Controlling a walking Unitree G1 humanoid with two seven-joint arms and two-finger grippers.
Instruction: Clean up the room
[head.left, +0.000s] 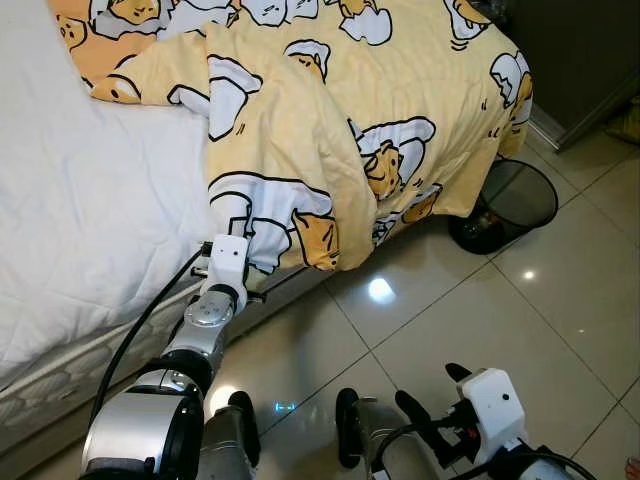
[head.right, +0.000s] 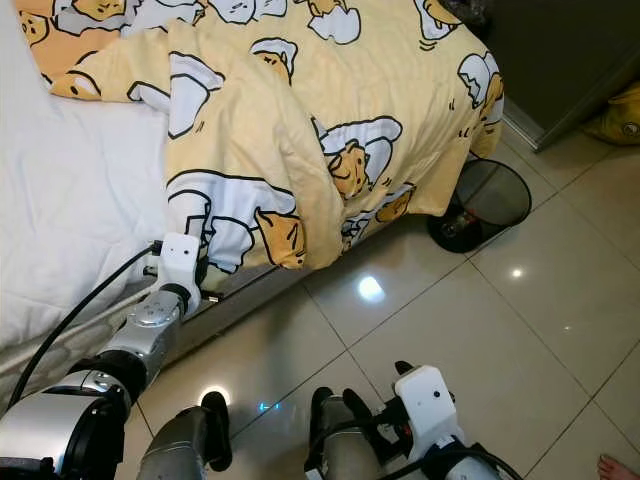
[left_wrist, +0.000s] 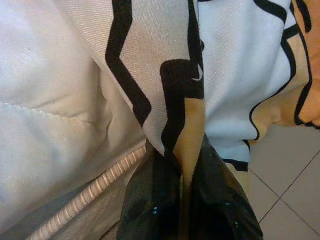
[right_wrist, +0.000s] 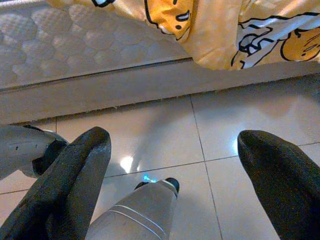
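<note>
Lower right of the left eye view: the right gripper (head.left: 440, 400) hangs low over the glossy tiled floor (head.left: 450, 320), idle; its wrist view shows the two black fingers (right_wrist: 75, 180) spread wide apart with nothing between them, pointing toward the base of the bed. Lower left to centre: the left arm reaches forward to the bed's edge, and the left gripper (left_wrist: 187, 200) is closed on a fold of the yellow cartoon-print duvet (head.left: 330, 130), the cloth pinched between the black pads where the hem hangs down the mattress side. Judgement: the hold is taken at the drooping hem so that the cover can be lifted back onto the bed, since that corner spills over the edge toward the floor at frame centre. The white mattress (head.left: 90, 210) lies bare across the left of the frame, its piped seam visible beside the gripped fold in the left wrist view. Farther off, at right centre, a black mesh wastebasket (head.left: 505, 205) stands on the tiles just beside the foot of the bed, partly under the hanging duvet. At the upper right stands dark furniture, indistinct. No brand, label or legible writing is observed; the duvet carries cartoon figures only.
</note>
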